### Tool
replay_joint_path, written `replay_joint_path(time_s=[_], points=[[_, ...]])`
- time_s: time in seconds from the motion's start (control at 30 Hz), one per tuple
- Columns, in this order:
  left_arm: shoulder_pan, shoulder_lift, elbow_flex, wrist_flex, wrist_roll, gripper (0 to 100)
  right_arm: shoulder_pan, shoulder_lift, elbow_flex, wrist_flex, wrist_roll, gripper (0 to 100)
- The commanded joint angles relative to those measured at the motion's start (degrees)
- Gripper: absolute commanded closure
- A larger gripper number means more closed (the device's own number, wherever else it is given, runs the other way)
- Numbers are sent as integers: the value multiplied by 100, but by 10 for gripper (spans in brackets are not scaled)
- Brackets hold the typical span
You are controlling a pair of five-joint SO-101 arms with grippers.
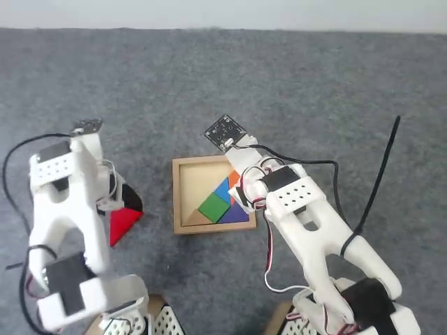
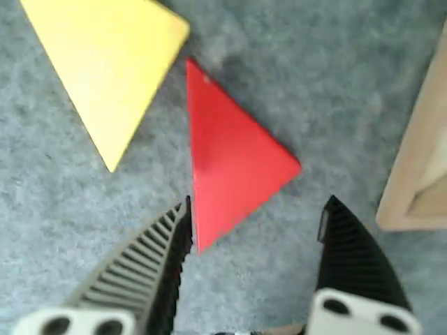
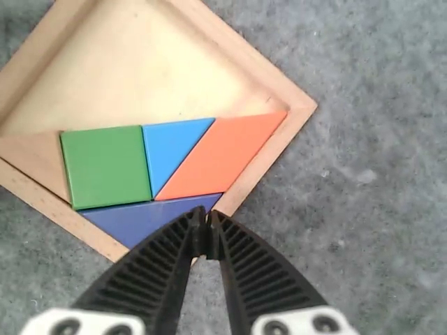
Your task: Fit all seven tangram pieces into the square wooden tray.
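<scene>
Tray (image 3: 258,70) first: square, pale wood with a raised rim, it sits on the grey carpeted worktop (image 1: 279,77) between the two arms. Five pieces lie flat inside, packed edge to edge along one side: a small tan triangle, a green square (image 3: 105,167), a light blue triangle (image 3: 171,150) touching it, an orange parallelogram (image 3: 220,157) running to the corner, and a dark blue triangle (image 3: 147,220) against the rim beneath them. The rest of the floor is bare wood. Out on the worktop, off the tray's left side, a red triangle (image 2: 230,160) lies flat, with a yellow triangle (image 2: 105,63) just beside it, the two apart. Over to the left gripper (image 2: 257,209): jaws spread wide, hanging over the near point of the red triangle, gripping nothing. The right gripper (image 3: 207,220) is clenched, tips pressed together, poised above the rim where the dark blue triangle meets it.
</scene>
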Motion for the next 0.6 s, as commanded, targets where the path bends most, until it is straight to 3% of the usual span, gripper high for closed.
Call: replay_joint_path(time_s=[0.0, 0.27, 0.57], points=[[97, -413, 479, -246, -413, 710, -57, -303, -18, -92, -62, 991], [88, 958, 356, -941, -431, 709, -57, -303, -9, -92, -211, 991], [79, 2365, -1226, 79, -387, 683, -57, -303, -9, -92, -211, 991]])
